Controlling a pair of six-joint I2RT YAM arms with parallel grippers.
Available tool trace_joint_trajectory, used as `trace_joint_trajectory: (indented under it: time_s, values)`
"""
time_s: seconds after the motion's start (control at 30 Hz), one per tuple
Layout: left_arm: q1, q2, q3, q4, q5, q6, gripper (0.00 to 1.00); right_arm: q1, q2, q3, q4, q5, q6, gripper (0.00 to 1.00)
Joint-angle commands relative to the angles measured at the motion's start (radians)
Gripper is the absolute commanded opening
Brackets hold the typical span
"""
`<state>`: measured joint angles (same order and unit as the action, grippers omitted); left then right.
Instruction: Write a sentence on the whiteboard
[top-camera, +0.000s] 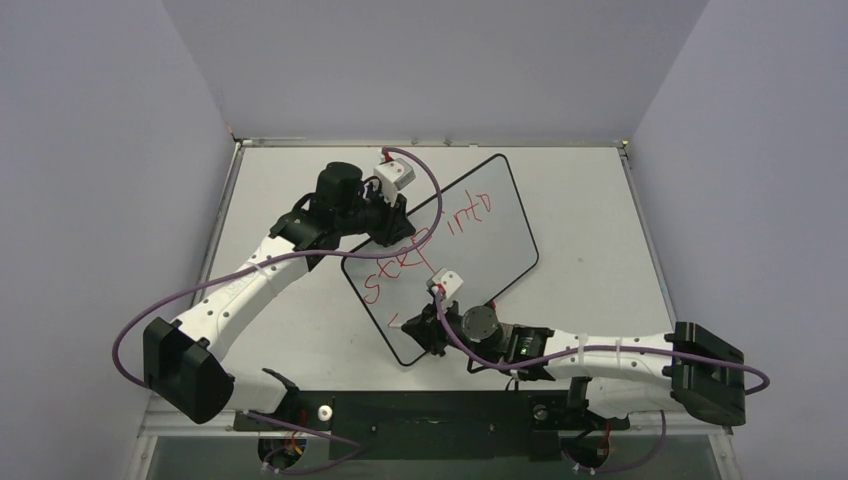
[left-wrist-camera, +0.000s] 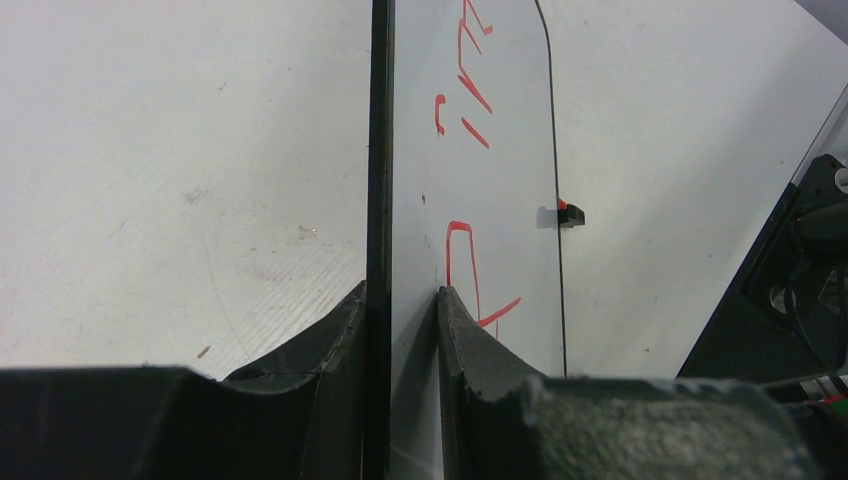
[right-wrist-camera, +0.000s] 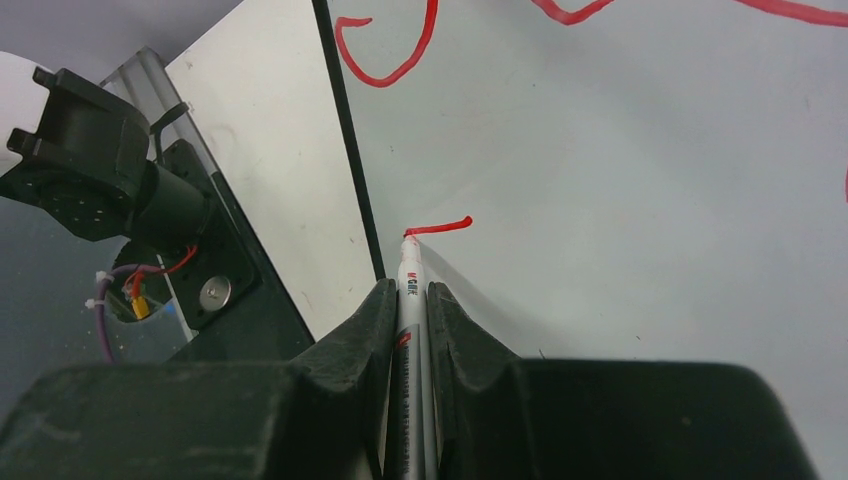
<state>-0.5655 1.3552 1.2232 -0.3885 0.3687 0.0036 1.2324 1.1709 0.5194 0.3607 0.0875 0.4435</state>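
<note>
The whiteboard (top-camera: 490, 255) lies at an angle on the table, black-framed with rounded corners. The sentence (top-camera: 400, 262) in red reads roughly "step" with "into" above it. A short fresh red stroke (right-wrist-camera: 440, 227) sits near the board's near-left edge. My left gripper (top-camera: 400, 225) is shut on the board's far-left edge; in the left wrist view its fingers (left-wrist-camera: 460, 330) pinch the frame (left-wrist-camera: 380, 150) and surface. My right gripper (right-wrist-camera: 408, 292) is shut on a silver marker (right-wrist-camera: 408, 300), whose red tip touches the board at the end of that stroke.
The pale grey table (top-camera: 600, 220) runs between purple walls. A small black foot (left-wrist-camera: 568, 215) sticks out from the board's near-right edge. The black arm mount bar (top-camera: 430, 410) lies along the near edge, and black arm hardware (right-wrist-camera: 90, 170) sits left of the marker.
</note>
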Motion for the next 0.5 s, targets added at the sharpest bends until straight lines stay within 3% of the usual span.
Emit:
trace_joint_trajectory:
  time_s: [0.0,0.47]
  values:
    - [-0.004,0.001,0.011,0.105,-0.040,0.067,0.00,-0.003,0.002,-0.042,-0.009,0.064,0.011,0.00]
    - [-0.003,0.006,0.013,0.100,-0.041,0.067,0.00,-0.030,-0.096,-0.073,-0.097,0.153,0.000,0.00]
